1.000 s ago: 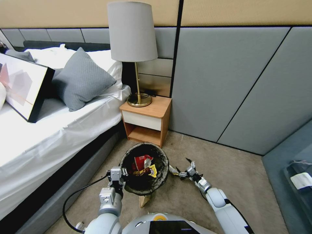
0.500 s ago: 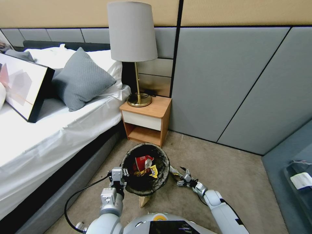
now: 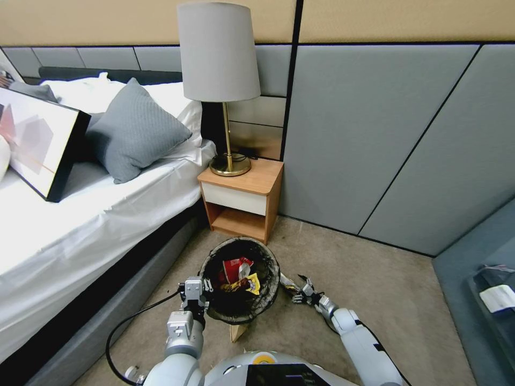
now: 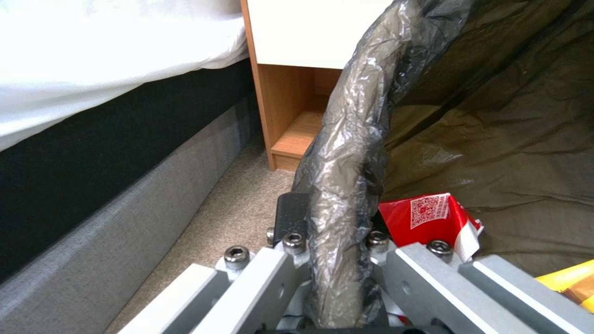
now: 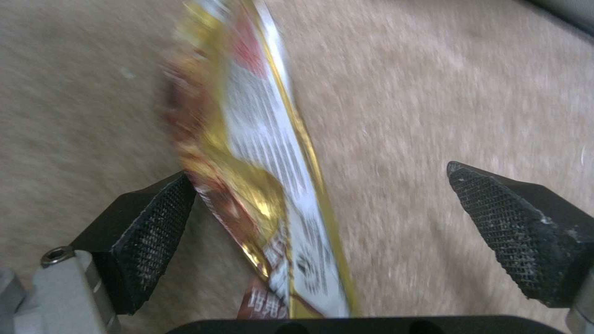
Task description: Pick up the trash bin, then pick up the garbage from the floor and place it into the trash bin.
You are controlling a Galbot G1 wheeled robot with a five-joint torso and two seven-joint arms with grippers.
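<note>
Open right claw (image 5: 322,218) straddles gold wrapper (image 5: 260,185) on carpet (image 5: 433,93).

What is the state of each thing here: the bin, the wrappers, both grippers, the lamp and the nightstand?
Bin: bag-lined, partly filled, rim gripped.
Left gripper: shut on the bin rim.
Right gripper: open, pads either side of the gold wrapper.
Gold wrapper: on the floor, between the pads, not clamped.
Red wrapper: inside the bin.
Lamp: upright on the nightstand.
Nightstand: drawer shut, lower shelf open.
</note>
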